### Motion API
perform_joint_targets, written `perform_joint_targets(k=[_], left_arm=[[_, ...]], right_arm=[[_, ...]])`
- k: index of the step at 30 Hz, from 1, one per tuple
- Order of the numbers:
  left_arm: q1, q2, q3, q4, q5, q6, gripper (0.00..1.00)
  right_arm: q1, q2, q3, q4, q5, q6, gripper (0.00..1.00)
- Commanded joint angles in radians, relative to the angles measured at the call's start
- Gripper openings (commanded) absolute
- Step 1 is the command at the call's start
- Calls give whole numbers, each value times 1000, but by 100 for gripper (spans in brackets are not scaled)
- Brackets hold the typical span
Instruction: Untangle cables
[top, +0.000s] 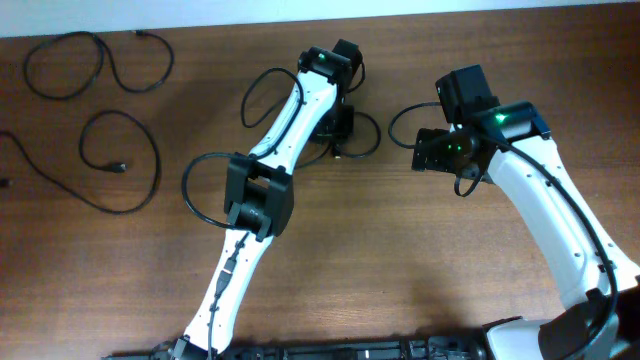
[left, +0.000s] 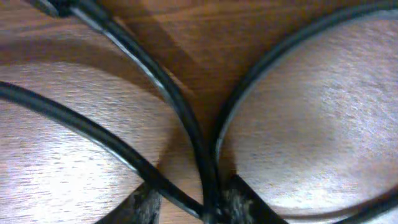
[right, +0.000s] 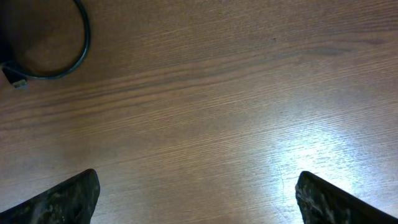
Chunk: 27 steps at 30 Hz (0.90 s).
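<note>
Cables (left: 178, 107) at tabletop (top: 400, 260) centre, between still-closing fingers of left end effector (left: 193, 208); two loops (top: 121, 166) lying apart, far left. Right end effector (right: 199, 200) spread wide, empty. Separation step in hand, seemingly; next calls for left-side grip.

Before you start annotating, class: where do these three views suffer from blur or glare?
Left wrist: the cables sit so close that they are soft and blurred. Right wrist: a bright glare patch washes out the table at lower right; the grain elsewhere is sharp. Overhead: evenly lit, no glare.
</note>
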Motion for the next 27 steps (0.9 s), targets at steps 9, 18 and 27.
perform_joint_targets(k=[9, 18, 27], left_arm=[[21, -53, 45, -82, -33, -3, 0], [181, -344, 110, -153, -34, -3, 0], [409, -500, 109, -215, -17, -3, 0]], right_arm=[[-2, 3, 0, 0, 15, 0, 98], [-2, 3, 0, 0, 15, 0, 98], [-2, 3, 0, 0, 15, 0, 98]])
